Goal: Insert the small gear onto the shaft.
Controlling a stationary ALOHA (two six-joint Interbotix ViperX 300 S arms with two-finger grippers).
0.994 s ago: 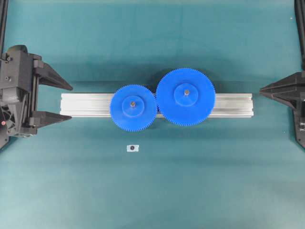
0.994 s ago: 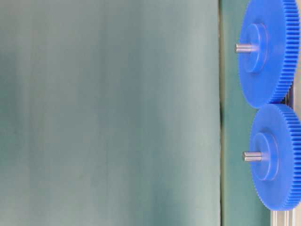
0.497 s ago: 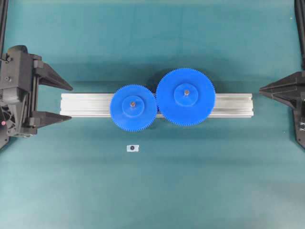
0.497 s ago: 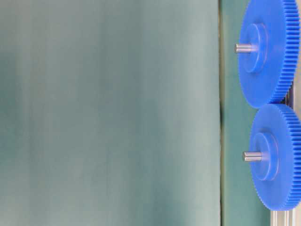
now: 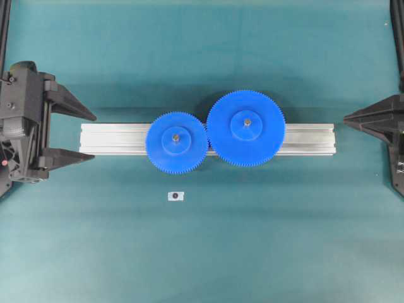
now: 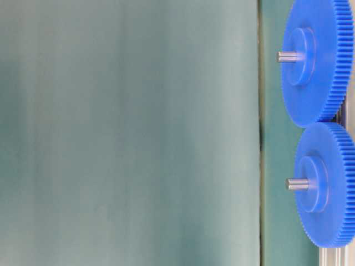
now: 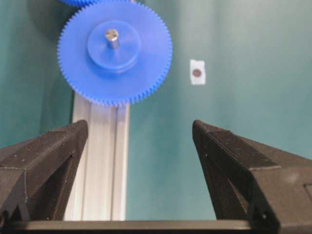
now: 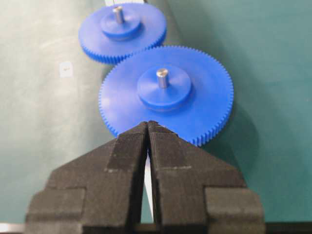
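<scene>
The light is even and fairly bright from above, with no harsh glare on the teal table cloth [image 5: 202, 252]. A soft dark shadow falls behind the larger blue plastic toothed gear [image 5: 245, 128] toward the top of the overhead view. Table-level, the wide near stretch of cloth is a hazy, washed-out blur. From the right wrist, the black closed gripper fingers [image 8: 129, 161] look soft.

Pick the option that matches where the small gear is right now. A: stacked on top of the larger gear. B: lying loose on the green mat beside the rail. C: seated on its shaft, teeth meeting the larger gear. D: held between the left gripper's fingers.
C: the small gear sits on the rail with the shaft poking up through its hub, its teeth meeting the larger gear.
</scene>
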